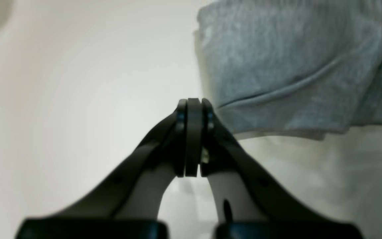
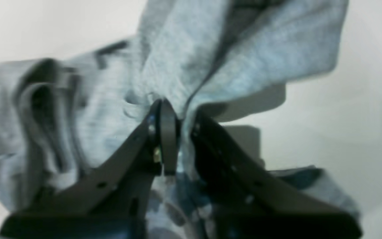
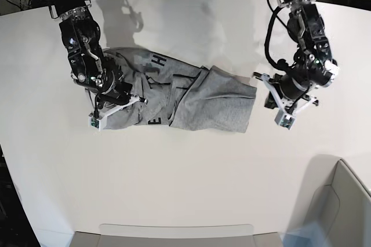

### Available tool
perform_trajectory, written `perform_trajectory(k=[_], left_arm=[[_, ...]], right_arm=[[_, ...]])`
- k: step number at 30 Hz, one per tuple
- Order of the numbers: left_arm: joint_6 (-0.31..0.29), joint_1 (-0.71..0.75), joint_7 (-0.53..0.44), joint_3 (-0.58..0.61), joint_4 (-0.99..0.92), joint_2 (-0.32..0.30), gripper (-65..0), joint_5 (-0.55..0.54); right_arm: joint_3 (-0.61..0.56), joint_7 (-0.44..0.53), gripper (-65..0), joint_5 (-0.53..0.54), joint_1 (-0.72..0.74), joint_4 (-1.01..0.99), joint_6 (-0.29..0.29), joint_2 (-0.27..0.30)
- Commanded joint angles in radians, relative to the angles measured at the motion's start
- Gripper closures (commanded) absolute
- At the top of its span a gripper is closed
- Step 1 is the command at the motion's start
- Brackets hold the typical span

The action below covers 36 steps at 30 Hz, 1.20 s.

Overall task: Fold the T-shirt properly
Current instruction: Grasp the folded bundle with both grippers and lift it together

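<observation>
T-shirt partly gathered, one arm engaged.
We find the right gripper (image 2: 174, 132) fingers clamped on a bunched fold of the T-shirt (image 3: 191, 99), mid-surface (image 3: 185, 189); at three o'clock, the left gripper (image 1: 194, 132) fingers are pressed together, empty, beside its edge.

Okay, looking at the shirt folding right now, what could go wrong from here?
1. The right tool pinches only a bunched ridge of the T-shirt, so a pull may drag the crumpled heap rather than spread it.
2. The left tool is shut and empty beside the shirt's edge, so nothing anchors that side.
3. Lettering shows among the folds; layers look twisted and could fold in unevenly.
</observation>
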Motion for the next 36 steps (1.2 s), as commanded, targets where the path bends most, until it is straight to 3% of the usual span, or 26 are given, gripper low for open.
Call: perform_trajectory(k=[1,7,12,17,22,27,33,36], left_arm=[[-0.002,-0.050,-0.024,0.015,-0.059,-0.007,0.0,-0.006],[-0.002,-0.143,-0.112,0.059,-0.356,-0.007,0.0,-0.006],[-0.011,-0.140,-0.049,0.093,-0.346,0.013,0.0,-0.012],[-0.013,-0.053,-0.016,0.171,-0.221,0.070,0.0,-0.012],[-0.011,-0.001,-0.004,0.214,-0.145,0.125,0.0,-0.012],[-0.011,0.001,-0.004,0.225,-0.145,0.136,0.0,-0.012],[-0.011,0.001,-0.004,0.225,-0.145,0.134,0.0,-0.012],[-0.011,0.001,-0.004,0.225,-0.145,0.134,0.0,-0.012]], right_arm=[[0.020,0.003,0.0,0.013,0.007,0.019,0.002,0.020],[0.147,0.003,0.0,0.085,-0.035,0.016,0.103,0.066],[0.202,0.003,0.0,0.085,-0.024,-0.007,0.154,0.101],[0.193,0.003,0.0,0.086,0.065,-0.084,0.158,0.130],[0.116,-0.003,0.0,0.086,0.128,-0.071,0.215,0.098],[-0.009,-0.085,0.0,0.080,0.197,-0.044,0.220,0.041],[-0.137,-0.088,0.0,0.079,0.274,-0.045,0.217,-0.014],[-0.186,-0.086,0.0,0.022,0.314,-0.099,0.215,-0.066]])
